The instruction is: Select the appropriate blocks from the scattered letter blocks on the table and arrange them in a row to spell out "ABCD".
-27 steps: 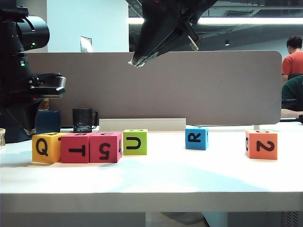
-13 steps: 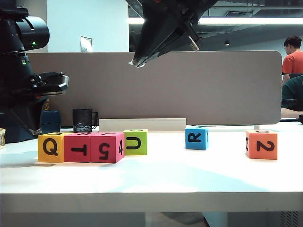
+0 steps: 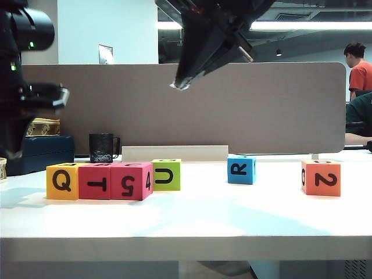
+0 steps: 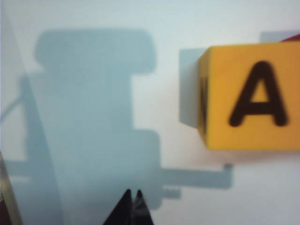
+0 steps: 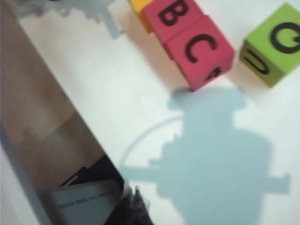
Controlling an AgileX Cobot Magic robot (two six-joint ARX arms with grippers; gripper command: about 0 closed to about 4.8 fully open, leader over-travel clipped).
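Three foam cubes sit touching in a row at the counter's (image 3: 192,226) left: yellow cube (image 3: 61,181), red cube with T on its front (image 3: 95,181), red cube with 5 on its front (image 3: 130,181). Their tops read A, B, C. The orange foam cube (image 3: 321,178) lies well apart at far right, probably the missing D. The right end effector (image 3: 181,85), fingers pressed together and empty, hovers high above the middle and is the nearer. The left end effector (image 4: 132,197), also pressed together, sits beside the yellow cube.
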